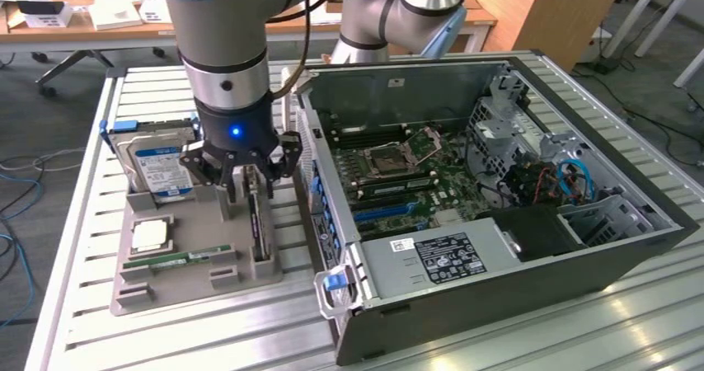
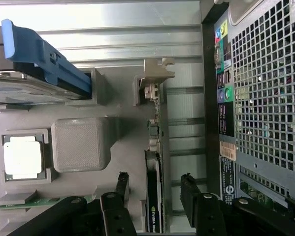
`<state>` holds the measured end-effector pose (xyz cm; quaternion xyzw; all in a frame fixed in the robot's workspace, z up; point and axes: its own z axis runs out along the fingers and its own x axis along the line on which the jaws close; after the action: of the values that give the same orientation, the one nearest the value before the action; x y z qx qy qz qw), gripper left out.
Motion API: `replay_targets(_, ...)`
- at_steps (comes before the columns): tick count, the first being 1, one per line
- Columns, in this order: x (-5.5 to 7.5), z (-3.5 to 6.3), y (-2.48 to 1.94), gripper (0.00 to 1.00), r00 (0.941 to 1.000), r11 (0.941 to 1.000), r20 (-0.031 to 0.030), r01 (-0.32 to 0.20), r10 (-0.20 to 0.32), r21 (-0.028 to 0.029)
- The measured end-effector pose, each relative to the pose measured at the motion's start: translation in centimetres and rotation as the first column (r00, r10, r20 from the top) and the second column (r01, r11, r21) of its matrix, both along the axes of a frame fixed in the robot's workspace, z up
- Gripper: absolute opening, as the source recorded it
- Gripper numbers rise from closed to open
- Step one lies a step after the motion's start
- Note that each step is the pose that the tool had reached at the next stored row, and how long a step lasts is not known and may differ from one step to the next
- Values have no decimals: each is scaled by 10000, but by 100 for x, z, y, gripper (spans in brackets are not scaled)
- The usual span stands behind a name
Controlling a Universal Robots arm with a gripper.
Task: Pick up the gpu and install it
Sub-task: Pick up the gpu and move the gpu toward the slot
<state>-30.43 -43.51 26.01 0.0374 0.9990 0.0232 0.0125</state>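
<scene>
Exterior view: gripper (image 1: 251, 191) hung beside the case (image 1: 616, 251), jaws apart, straddling the gpu (image 1: 259, 227). It stood on edge in a tray (image 1: 187, 284) slot, which we judged left both faces graspable.

Wrist view: fingers (image 2: 121, 187) flanked it without touching. Its long axis ran along the case wall, with the bracket (image 2: 157, 73) at the end away from the fingers.

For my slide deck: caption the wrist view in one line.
Open tool straddles the gpu, which stands on edge in the grey holder beside the computer case, not yet gripped.
</scene>
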Motion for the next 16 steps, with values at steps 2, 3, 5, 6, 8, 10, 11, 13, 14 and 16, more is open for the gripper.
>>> replay_targets(2,0,-18,0,55,10000,10000,0,0,0,0)
replay_targets(3,0,-27,0,55,10000,10000,-1,0,0,-1)
replay_targets(5,0,-46,0,55,10000,10000,0,0,0,-1)
replay_targets(6,0,-55,0,55,10000,10000,-1,0,0,-1)
replay_targets(8,0,-73,0,55,10000,10000,0,0,0,0)
replay_targets(10,0,-88,0,55,10000,10000,-1,0,0,0)
replay_targets(11,0,-92,0,55,10000,10000,-1,0,0,-1)
replay_targets(13,-1,-94,-1,55,10000,10000,-3,0,0,-2)
replay_targets(14,-1,-96,-2,55,10000,10000,0,-2,2,0)
replay_targets(16,0,-97,-9,55,10000,10000,1,-38,38,0)
